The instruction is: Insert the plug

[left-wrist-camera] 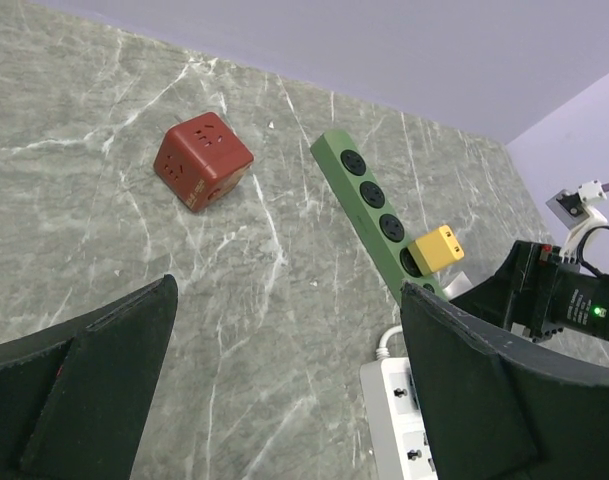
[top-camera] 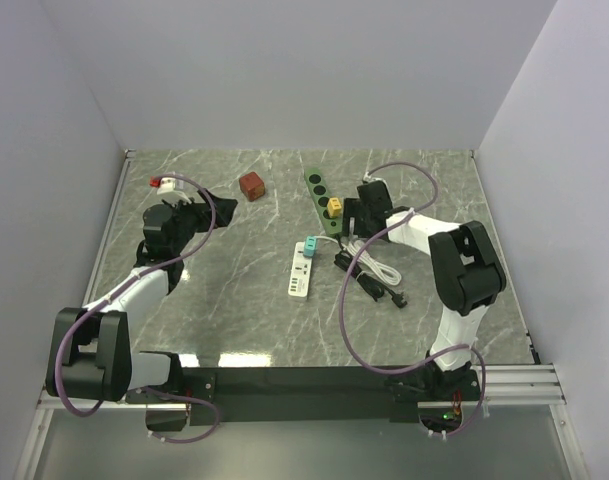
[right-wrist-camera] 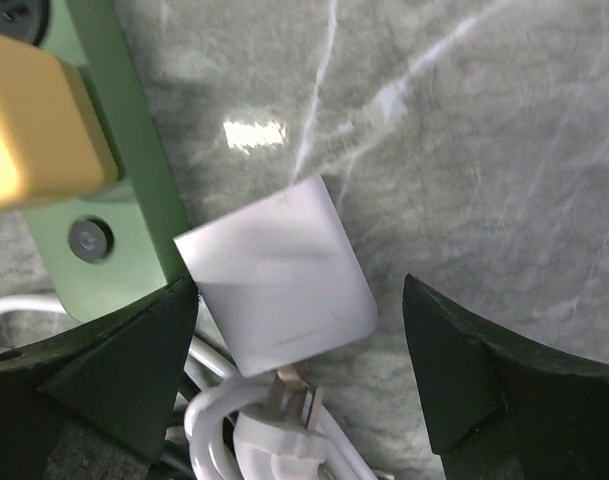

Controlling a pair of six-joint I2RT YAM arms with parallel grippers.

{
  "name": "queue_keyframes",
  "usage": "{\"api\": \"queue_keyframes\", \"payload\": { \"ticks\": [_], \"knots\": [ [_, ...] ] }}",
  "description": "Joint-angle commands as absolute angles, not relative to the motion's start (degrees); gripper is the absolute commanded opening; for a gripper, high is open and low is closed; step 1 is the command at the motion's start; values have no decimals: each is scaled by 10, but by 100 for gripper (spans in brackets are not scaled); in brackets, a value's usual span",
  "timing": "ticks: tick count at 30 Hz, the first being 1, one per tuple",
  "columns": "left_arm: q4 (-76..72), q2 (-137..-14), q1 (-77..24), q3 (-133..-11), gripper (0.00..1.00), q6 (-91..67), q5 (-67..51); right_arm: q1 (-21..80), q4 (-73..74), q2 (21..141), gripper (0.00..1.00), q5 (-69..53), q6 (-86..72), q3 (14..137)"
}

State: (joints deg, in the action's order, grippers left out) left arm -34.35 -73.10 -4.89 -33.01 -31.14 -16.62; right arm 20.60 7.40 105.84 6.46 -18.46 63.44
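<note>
A white adapter block (right-wrist-camera: 276,275) lies on the marble beside the end of the green power strip (right-wrist-camera: 104,170). A white plug with bare prongs (right-wrist-camera: 284,420) and its coiled white cable lie just below it. My right gripper (right-wrist-camera: 299,370) is open, one finger on each side of the block, and is seen from above (top-camera: 356,222) at the strip's near end. A yellow plug (top-camera: 335,207) sits in the green strip (top-camera: 320,195). My left gripper (left-wrist-camera: 294,400) is open and empty above bare table at the left (top-camera: 199,205).
A white power strip (top-camera: 300,272) with a teal plug (top-camera: 310,246) lies mid-table. A red cube socket (top-camera: 251,186) stands at the back. White and black cables (top-camera: 376,275) are bundled below the right gripper. Walls close in the table on three sides.
</note>
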Motion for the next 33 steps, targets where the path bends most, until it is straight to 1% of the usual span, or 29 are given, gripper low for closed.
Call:
{"api": "queue_keyframes", "payload": {
  "ticks": [1,3,5,6,8,9,11,12,13,16,19,21,23,25,28,33],
  "knots": [
    [-372,-728,-47,-328,99,-317,-181,214,62,1066,88,82,-164,664],
    [-372,-730,-46,-329,99,-316,-182,218,53,1066,87,83,-155,666],
    [-375,-731,-47,-328,99,-315,-185,221,55,1075,83,78,-146,678],
    [-375,-731,-46,-327,99,-315,-185,222,61,1080,77,78,-145,683],
    [-374,-729,-47,-327,99,-310,-181,228,76,1092,73,82,-142,695],
    [-375,-729,-47,-327,99,-310,-183,229,78,1094,66,83,-142,698],
    [-377,-729,-47,-326,99,-309,-188,235,83,1097,57,82,-140,699],
    [-379,-729,-47,-327,99,-309,-190,236,85,1098,51,82,-139,698],
    [-381,-729,-47,-326,98,-309,-192,237,86,1097,34,82,-139,697],
    [-403,-733,-47,-321,97,-305,-210,238,89,1096,0,81,-138,696],
    [-416,-737,-69,-321,93,-274,-225,238,86,1084,0,89,-138,700],
    [-403,-730,-118,-326,93,-244,-204,238,74,1064,0,88,-141,692],
    [-380,-726,-161,-337,94,-211,-170,239,47,1020,0,83,-145,672],
    [-381,-721,-177,-337,94,-202,-176,239,13,971,0,78,-151,657],
    [-418,-712,-203,-323,94,-213,-195,239,-41,905,0,70,-160,623],
    [-457,-738,-287,-332,93,-217,-165,240,-111,811,0,9,-189,565]
  ]
}}
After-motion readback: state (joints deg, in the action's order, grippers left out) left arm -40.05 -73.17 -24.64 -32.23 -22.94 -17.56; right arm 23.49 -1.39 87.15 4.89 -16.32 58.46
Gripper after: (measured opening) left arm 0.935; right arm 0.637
